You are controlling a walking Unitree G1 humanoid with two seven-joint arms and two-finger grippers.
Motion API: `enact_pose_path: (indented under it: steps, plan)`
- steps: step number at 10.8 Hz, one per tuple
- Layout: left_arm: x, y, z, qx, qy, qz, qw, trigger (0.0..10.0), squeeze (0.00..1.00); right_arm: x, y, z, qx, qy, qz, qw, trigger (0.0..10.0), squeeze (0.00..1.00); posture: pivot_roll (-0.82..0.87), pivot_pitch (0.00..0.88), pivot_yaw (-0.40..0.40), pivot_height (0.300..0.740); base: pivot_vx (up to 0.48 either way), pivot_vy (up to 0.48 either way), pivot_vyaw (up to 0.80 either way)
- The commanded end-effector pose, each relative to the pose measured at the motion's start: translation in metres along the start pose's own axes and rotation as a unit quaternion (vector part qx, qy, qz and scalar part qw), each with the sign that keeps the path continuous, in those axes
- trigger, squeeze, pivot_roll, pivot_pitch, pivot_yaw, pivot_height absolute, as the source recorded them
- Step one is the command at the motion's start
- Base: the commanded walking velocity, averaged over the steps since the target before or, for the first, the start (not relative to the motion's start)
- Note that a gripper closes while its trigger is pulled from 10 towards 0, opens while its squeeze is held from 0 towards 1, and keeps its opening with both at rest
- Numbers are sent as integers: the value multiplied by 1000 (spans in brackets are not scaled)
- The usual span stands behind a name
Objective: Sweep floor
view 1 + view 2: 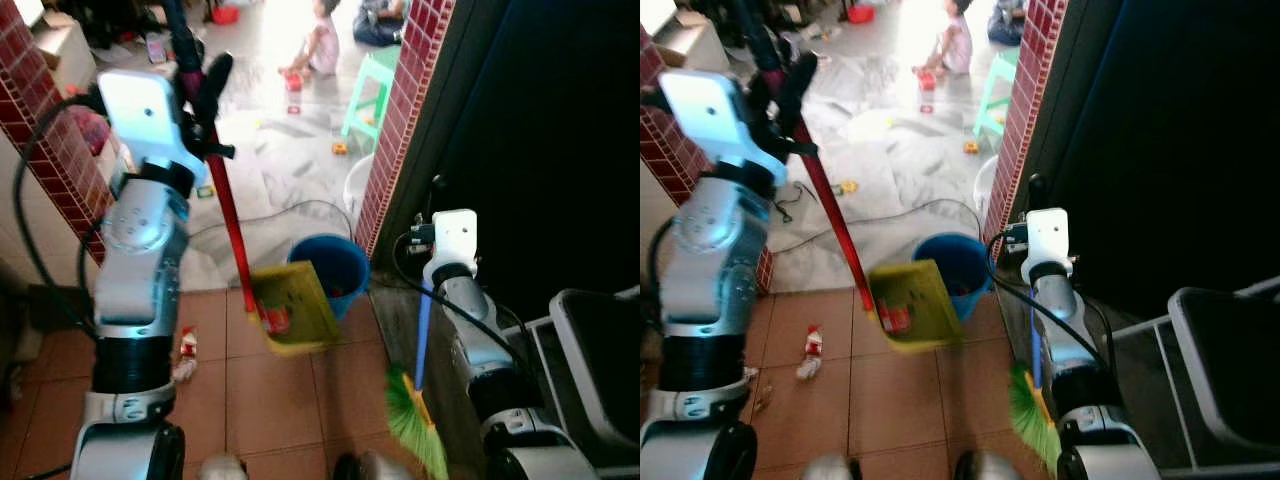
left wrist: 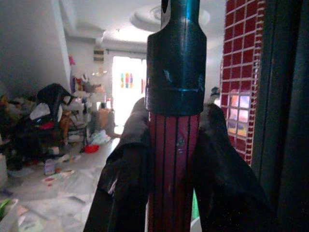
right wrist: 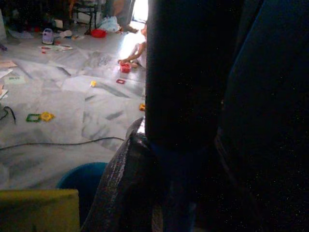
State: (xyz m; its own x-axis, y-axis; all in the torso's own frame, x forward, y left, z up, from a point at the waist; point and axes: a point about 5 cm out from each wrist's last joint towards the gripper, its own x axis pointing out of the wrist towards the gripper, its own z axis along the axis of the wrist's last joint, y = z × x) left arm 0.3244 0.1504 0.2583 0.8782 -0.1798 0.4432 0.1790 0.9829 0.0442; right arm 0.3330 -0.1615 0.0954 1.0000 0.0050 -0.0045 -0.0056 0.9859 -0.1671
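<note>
- The left tool is up high, and its two black fingers are pinching the red handle of the dustpan, one finger on each side.
- The handle has a dark cap at its top, just above the fingers.
- The yellow dustpan hangs tilted at the bottom end of the handle, over the brown tile floor.
- Something small and red lies in the pan.
- A blue bucket stands right behind the dustpan, beside the red brick wall.
- The right tool is lower, on the robot's right near the dark doorway, and its fingers are pressed around the blue stick of the broom.
- The broom has green bristles that point down to the floor, near the robot's right side.
- A small wrapper lies on the tiles to the left of the dustpan.
- A black cable runs across the grey floor beyond the bucket.
- Farther back, a person sits on the bright floor with small toys around.
- A green stool stands near the brick wall.
</note>
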Motion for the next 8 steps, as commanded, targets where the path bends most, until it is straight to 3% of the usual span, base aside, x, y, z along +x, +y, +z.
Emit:
enact_pose_path:
  steps: [1,8]
  plan:
    - [11,-6,26,11,-68,-17,997,10000,0,1,-1,6,-2,-14,0,1000,10000,0,10,31,-62,740,458,0,0]
    - [16,-3,30,15,-85,-12,996,10000,0,1,1,6,-4,-14,5,1000,10000,0,14,22,-64,740,453,0,0]
